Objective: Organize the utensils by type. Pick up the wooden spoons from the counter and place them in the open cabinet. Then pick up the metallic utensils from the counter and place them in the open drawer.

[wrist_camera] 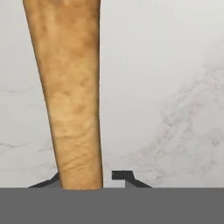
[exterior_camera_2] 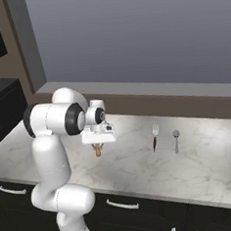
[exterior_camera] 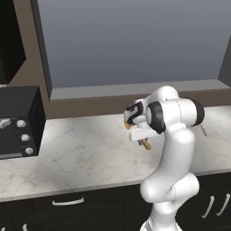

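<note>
Black cabinet fronts (exterior_camera_2: pixel 129 207) with silver handles are seen nearest, below the white marble surface (exterior_camera: pixel 90 153) on which the task's things lie. Over that surface the gripper (exterior_camera_2: pixel 97 147) is lowered, pointing down, with an orange-brown wooden spoon (wrist_camera: pixel 72 96) between its dark finger tips (wrist_camera: pixel 124 176); in the hand view the handle is seen running up from between the tips, one tip on each side of it. Whether the jaws are already pressed on the handle or merely set around it cannot be told. A short stub of the wooden handle is seen below the hand in both base views, just above or on the marble. To the right in the right base view, well apart from the gripper, a small fork (exterior_camera_2: pixel 154 136) with a dark handle is laid on the surface, and a small silver spoon (exterior_camera_2: pixel 176 139) is laid just beside it, the two lying roughly parallel and apart. At the left end a black microwave (exterior_camera: pixel 18 122) is stood on the surface, and behind everything a brown wall (exterior_camera_2: pixel 151 102) and a grey panel (exterior_camera: pixel 131 40) are seen
</note>
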You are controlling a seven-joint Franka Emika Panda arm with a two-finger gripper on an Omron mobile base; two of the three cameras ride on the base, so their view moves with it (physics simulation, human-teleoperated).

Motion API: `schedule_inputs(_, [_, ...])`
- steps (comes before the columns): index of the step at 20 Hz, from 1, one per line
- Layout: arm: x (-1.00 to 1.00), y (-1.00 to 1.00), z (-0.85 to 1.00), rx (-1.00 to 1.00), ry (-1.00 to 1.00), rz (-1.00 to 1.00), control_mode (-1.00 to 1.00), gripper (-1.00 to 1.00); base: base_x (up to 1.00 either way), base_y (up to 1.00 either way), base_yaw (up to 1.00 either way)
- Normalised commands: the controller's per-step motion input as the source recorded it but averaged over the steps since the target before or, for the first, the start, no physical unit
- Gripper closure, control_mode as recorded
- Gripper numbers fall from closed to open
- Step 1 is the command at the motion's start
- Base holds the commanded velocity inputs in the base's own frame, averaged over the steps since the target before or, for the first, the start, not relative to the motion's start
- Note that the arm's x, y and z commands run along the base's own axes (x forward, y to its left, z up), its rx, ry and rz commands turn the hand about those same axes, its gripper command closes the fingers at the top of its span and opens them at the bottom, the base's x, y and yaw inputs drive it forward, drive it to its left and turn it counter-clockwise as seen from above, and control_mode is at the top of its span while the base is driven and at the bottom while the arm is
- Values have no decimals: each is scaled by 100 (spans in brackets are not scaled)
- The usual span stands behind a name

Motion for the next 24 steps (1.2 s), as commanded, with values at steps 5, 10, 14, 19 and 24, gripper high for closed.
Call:
schedule_inputs(5, [5, -61, -84, 7, -9, 0, -100, 100, 0, 0, 0])
schedule_inputs(10, [-58, -54, -14, 23, -38, 0, -100, 100, 0, 0, 0])
schedule_inputs(14, [-100, -6, 11, 21, -56, 0, -100, 100, 0, 0, 0])
schedule_inputs(19, [-86, 7, 56, 9, -39, 13, -100, 100, 0, 0, 0])
schedule_inputs(24, [-51, 11, 95, 3, -16, 26, -100, 100, 0, 0, 0])
